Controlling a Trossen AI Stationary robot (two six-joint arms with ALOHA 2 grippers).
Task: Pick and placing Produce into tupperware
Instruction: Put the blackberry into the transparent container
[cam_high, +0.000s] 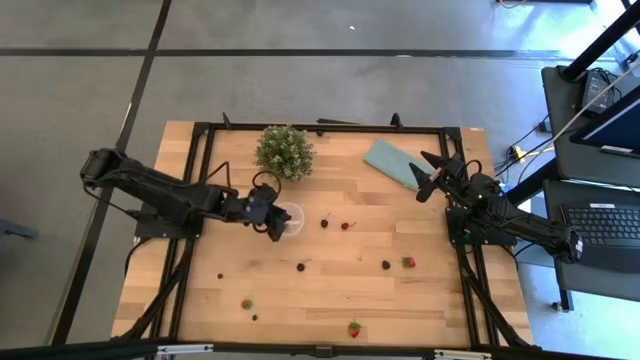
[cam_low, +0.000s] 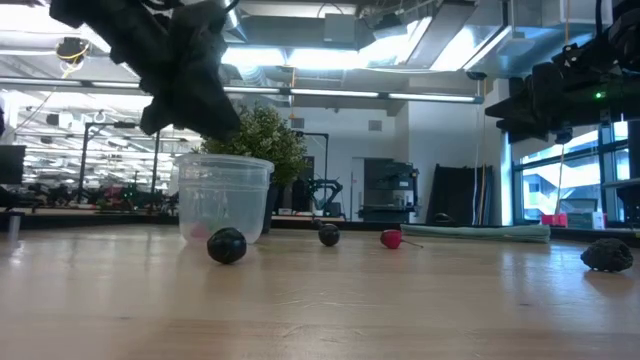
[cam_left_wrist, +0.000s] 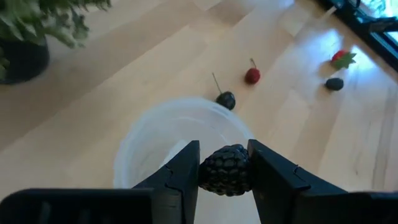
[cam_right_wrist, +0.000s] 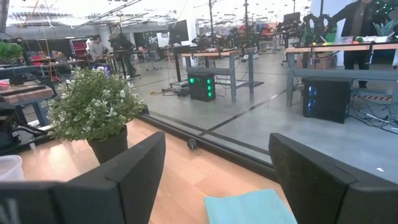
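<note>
While our left tool (cam_left_wrist: 225, 169) is clamped on a dark blackberry (cam_left_wrist: 225, 171) right above the mouth of the clear tupperware (cam_left_wrist: 163, 140), we judge the release to be the step in hand. To do it well, we should centre the berry over the opening, lower it slightly, then part the fingers gently so it cannot bounce off the rim. Our right tool (cam_high: 432, 173) waits with its fingers wide apart near the teal cloth (cam_high: 392, 162). More berries, such as a strawberry (cam_high: 408, 262), lie scattered on the table (cam_high: 450, 310).
</note>
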